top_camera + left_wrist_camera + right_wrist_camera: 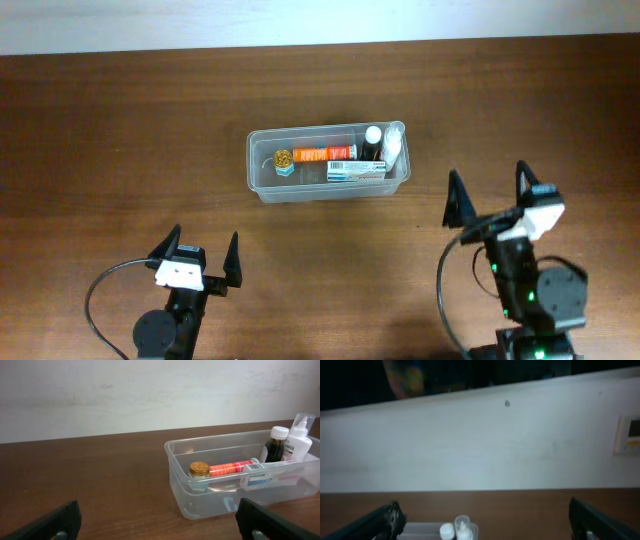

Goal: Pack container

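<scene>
The clear plastic container (262, 180) stands at the table's middle. It holds an orange tube, a small jar with a gold lid, a white and blue box (356, 170), a dark bottle with a white cap (373, 140) and a white bottle (393, 147). The left wrist view shows the container (200, 505) to the right with the same items. My left gripper (203, 255) is open and empty, near the front edge. My right gripper (487, 188) is open and empty, to the right of the container. The right wrist view shows only the bottle tops (457, 531).
The table is dark brown wood (120, 150). A white wall (150, 395) runs along its far edge. A pale wall plate (627, 435) shows at the right in the right wrist view.
</scene>
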